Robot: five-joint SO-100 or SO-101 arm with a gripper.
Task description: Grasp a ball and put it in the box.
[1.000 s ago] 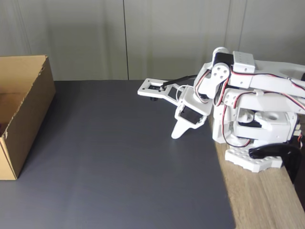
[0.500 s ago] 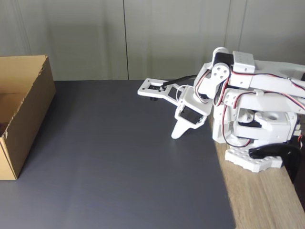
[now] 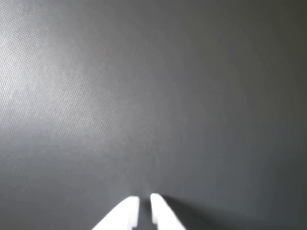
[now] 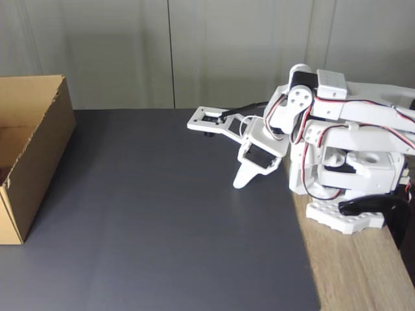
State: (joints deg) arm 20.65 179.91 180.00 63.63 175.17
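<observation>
The brown cardboard box (image 4: 40,146) stands open-topped at the left edge of the fixed view, on the dark mat. The pink-and-purple ball is out of view. My white arm is folded up at the right, and the gripper (image 4: 238,184) points down with its tip just over the mat, far from the box. In the wrist view the gripper (image 3: 145,205) enters from the bottom edge. Its two white fingertips (image 3: 125,211) lie nearly together with nothing between them, above bare mat.
A dark grey mat (image 4: 162,233) covers most of the table. Bare wood (image 4: 356,278) shows at the right, where the arm's base (image 4: 353,172) and a black clamp (image 4: 371,207) stand. A grey wall runs behind.
</observation>
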